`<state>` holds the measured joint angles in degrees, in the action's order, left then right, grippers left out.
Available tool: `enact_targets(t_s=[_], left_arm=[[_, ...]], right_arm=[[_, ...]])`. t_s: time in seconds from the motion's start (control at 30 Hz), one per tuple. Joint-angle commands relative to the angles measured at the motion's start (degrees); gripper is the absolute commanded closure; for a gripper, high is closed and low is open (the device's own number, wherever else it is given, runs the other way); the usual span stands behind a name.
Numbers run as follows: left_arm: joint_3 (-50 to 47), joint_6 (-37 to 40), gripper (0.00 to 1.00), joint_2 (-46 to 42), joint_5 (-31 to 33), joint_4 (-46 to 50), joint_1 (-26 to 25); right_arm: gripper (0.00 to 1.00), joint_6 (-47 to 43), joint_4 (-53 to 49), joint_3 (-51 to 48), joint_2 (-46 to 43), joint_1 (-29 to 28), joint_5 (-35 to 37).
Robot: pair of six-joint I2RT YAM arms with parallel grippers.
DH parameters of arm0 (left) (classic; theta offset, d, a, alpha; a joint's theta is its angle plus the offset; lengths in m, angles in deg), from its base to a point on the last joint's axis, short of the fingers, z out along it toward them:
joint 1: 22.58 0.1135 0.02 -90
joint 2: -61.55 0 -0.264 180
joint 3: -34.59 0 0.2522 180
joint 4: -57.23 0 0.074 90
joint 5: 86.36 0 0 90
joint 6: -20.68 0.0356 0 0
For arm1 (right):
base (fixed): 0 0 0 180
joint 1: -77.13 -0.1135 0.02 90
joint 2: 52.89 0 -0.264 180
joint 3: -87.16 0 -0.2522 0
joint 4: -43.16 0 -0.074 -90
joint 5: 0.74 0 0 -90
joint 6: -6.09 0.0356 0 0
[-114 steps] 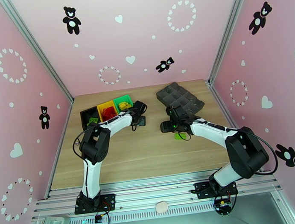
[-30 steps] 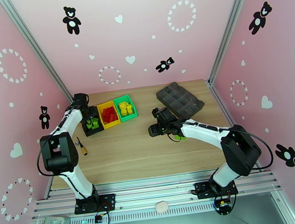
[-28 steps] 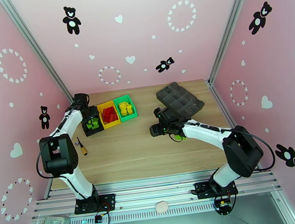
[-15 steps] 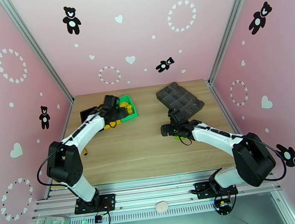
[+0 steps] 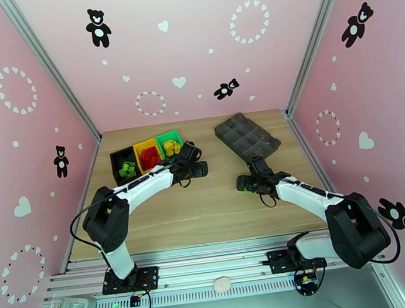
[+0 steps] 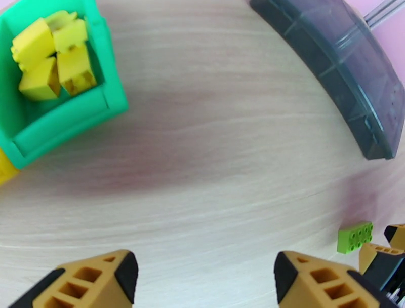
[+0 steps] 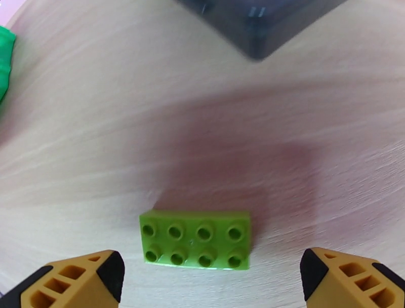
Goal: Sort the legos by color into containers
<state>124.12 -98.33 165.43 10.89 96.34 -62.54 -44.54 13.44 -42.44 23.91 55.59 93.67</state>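
Worktop [image 5: 198, 211]: pale wood. You have one loose piece on it, right of centre.

Grey tray [image 5: 246, 137]: divided, lying at an angle at the far right of the worktop. You cannot tell from these views what its compartments hold.

Bins, far left, touching in a row:
- black bin [image 5: 115, 165], leftmost, holds green bricks [image 5: 126, 170].
- yellow bin [image 5: 145, 142], in the middle, holds red bricks [image 5: 150, 155].
- green bin [image 5: 167, 134], rightmost, holds yellow bricks [image 5: 171, 146]. Your left wrist view shows them piled against one end.

Left fingers [image 6: 96, 278]: apart, with nothing between them. They hang over bare worktop just right of the green bin and well apart from the loose piece.

Right fingers [image 7: 81, 281]: spread wide and gripping nothing. They sit near the tray's near corner.

Green brick [image 7: 196, 246]: the loose piece, two rows of four studs, lying flat with the studs up. In your right wrist view it sits in the gap between the two right fingertips and touches neither. Its long side runs across the gap, and it is nearer the fingertip on the picture's left. In your left wrist view the same brick sits at the right edge, just beside the tips of the right fingers. It is not in any bin.
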Motion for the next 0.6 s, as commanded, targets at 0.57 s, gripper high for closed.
enact_targets(t_s=[0.57], left_arm=[[-5.19,-0.19,0.22,-7.47,2.12,0.22,6.30]], right_arm=[[0.08,0.85,1.31,8.82,10.18,-16.96,-0.56]])
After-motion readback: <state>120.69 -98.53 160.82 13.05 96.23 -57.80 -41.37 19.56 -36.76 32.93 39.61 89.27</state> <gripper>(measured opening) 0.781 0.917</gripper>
